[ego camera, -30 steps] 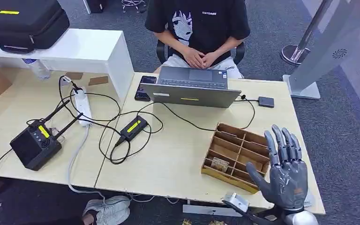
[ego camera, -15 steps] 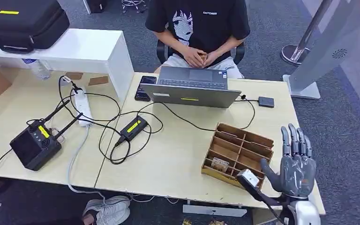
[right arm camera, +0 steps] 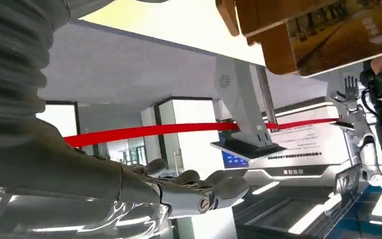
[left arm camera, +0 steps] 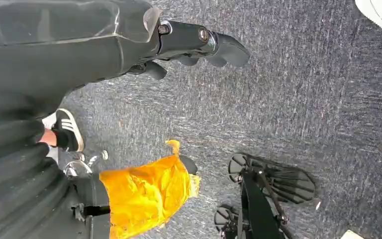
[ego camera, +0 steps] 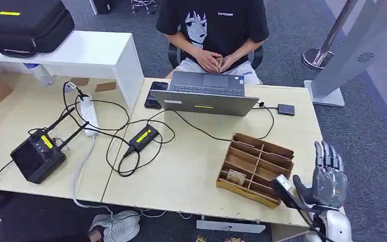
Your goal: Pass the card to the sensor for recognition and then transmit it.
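Since the earlier frames the right hand (ego camera: 326, 177) has moved rightward, away from the organiser, to the table's right edge; nothing on the table has shifted.

Left side: the left hand (left arm camera: 199, 42) hangs beside the body over grey carpet, fingers (left arm camera: 229, 47) loosely curled and holding nothing. Judged idle, kept clear of the work.

Centre: a laptop (ego camera: 205, 96) stands at the far edge in front of a seated person (ego camera: 212, 30), well beyond the right hand's fingertips. A small dark reader (ego camera: 285, 109), cabled toward the laptop, lies past the organiser from the fingers; it is probably the sensor, though this cannot be confirmed.

Right side: the wooden organiser (ego camera: 254, 169) sits just left of the right hand's fingers (ego camera: 327, 156), its slots open upward for a reach from above. The card (ego camera: 236, 176) lies in a near-left slot, apart from the hand and on the far side of the organiser from the thumb.

Right hand pose: raised upright, back of the hand toward the camera, fingers extended side by side, thumb spread toward the organiser, grasping nothing. Judged a pre-reach posture; the card is not yet picked up.
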You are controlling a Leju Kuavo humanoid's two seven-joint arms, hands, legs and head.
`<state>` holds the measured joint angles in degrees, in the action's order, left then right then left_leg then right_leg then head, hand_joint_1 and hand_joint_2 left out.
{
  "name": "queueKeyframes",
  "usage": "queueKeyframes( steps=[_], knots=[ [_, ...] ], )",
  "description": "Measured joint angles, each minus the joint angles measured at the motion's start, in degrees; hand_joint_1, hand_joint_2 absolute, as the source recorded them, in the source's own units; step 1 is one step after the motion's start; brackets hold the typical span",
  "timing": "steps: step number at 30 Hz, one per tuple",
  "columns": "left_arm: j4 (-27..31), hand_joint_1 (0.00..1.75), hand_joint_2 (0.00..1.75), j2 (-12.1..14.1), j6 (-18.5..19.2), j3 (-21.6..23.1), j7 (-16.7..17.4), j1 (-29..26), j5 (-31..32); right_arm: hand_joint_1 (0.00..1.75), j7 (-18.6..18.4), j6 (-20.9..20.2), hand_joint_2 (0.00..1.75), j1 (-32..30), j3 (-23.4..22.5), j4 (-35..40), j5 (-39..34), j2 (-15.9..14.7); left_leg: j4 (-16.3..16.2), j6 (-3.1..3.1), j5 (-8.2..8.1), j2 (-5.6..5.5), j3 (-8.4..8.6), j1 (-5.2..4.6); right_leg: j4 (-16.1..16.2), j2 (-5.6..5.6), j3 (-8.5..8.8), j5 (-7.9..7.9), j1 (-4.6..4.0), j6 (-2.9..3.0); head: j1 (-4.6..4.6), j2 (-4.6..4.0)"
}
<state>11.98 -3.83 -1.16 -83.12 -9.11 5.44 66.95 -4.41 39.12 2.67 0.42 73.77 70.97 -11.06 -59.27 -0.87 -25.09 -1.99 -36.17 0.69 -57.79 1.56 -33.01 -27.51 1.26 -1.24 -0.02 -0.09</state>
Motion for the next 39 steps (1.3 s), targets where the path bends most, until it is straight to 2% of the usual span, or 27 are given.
queueKeyframes(
  steps=[4, 7, 11, 16, 19, 24, 25, 28, 30, 33, 39],
  knots=[
    [0.0, 0.00, 1.75, 0.0, 0.0, 0.0, 0.0, 0.0, 0.0, 0.00, 1.1, 0.2, 1.75, 0.0, -0.1, -0.1, 0.0, 0.0, 0.0, 0.00, 0.00, 0.00, -0.01, 0.00, 0.0, 0.00, 0.00, 0.00, 0.00, 0.00, 0.00, 0.00],
    [0.0, 0.00, 1.75, 0.0, 0.0, 0.0, 0.0, 0.0, -0.1, 0.00, 3.4, 0.3, 1.75, -0.5, -0.5, 2.5, 1.3, 0.7, 0.0, 0.00, 0.00, 0.01, -0.01, 0.00, 0.0, 0.00, 0.00, 0.00, 0.00, 0.00, 0.00, 0.00],
    [0.0, 0.00, 1.75, -0.1, 0.0, 0.0, 0.0, 0.0, -0.2, 0.00, 5.8, 0.6, 1.75, -1.5, -1.2, 7.7, 3.2, 2.9, 0.0, 0.00, 0.00, -0.01, 0.00, 0.00, 0.0, -0.01, -0.01, -0.01, 0.00, 0.00, 0.00, 0.00],
    [0.0, 0.00, 1.75, -0.1, -0.1, 0.0, 0.0, 0.0, -0.4, 0.00, 6.9, 0.6, 1.75, -2.6, -1.1, 12.6, 3.6, 5.1, 0.0, 0.00, 0.00, 0.02, 0.00, 0.01, 0.0, 0.00, 0.00, -0.01, 0.00, 0.01, 0.00, 0.00],
    [0.0, 0.00, 1.75, -0.1, -0.1, 0.0, 0.0, 0.0, -0.5, 0.00, 5.9, 0.5, 1.75, -2.9, 0.4, 13.8, 4.3, 5.8, 0.0, 0.00, 0.00, 0.01, 0.00, 0.01, 0.0, 0.00, 0.00, -0.01, 0.00, 0.01, 0.00, 0.00],
    [0.0, 0.00, 1.75, -0.1, -0.1, 0.0, 0.0, 0.0, -0.5, 0.00, 1.1, -0.4, 1.75, -2.9, 4.5, 13.6, 6.0, 5.8, 0.0, 0.00, 0.00, 0.01, 0.00, 0.00, 0.0, 0.00, 0.00, -0.01, 0.00, 0.00, 0.02, 0.00],
    [0.0, 0.00, 1.75, -0.1, -0.1, 0.0, 0.0, 0.0, -0.5, 0.00, 0.1, -1.0, 1.75, -2.9, 5.1, 13.4, 6.7, 5.8, 0.0, 0.00, 0.00, 0.01, -0.01, 0.00, 0.0, 0.00, 0.01, -0.01, 0.00, 0.00, 0.00, 0.00],
    [0.0, 0.00, 1.75, -0.1, 0.0, 0.0, 0.0, 0.0, -0.5, 0.00, -4.0, -6.7, 1.75, -2.1, 7.6, 11.6, 8.2, 5.7, 0.0, 0.00, 0.00, 0.02, 0.00, 0.00, 0.0, 0.01, 0.01, -0.01, 0.00, 0.01, 0.00, 0.00],
    [0.0, 0.00, 1.75, -0.1, 0.0, 0.0, 0.0, 0.0, -0.5, 0.00, -5.1, -7.7, 1.75, -1.2, 8.7, 9.7, 6.1, 5.6, 0.0, 0.00, 0.00, 0.01, 0.00, 0.00, 0.0, 0.00, 0.01, 0.00, 0.00, 0.01, 0.00, 0.00],
    [0.0, 0.00, 1.75, -0.1, 0.1, 0.0, -0.2, 0.0, -0.5, 0.00, -5.2, -7.3, 1.75, 0.5, 9.9, 7.3, 2.9, 5.6, 0.0, 0.00, 0.01, 0.01, 0.00, 0.01, 0.0, 0.00, 0.01, 0.00, 0.00, 0.00, 0.02, 0.00],
    [0.0, 0.00, 1.75, -0.1, 0.1, 0.0, -0.2, 0.0, -0.3, 0.00, -5.2, -7.2, 1.75, 2.3, 11.2, 4.7, 2.1, 5.4, 0.0, 0.00, 0.00, 0.01, 0.00, 0.00, 0.0, 0.00, 0.01, 0.00, 0.00, 0.01, 0.00, 0.00]
  ],
)
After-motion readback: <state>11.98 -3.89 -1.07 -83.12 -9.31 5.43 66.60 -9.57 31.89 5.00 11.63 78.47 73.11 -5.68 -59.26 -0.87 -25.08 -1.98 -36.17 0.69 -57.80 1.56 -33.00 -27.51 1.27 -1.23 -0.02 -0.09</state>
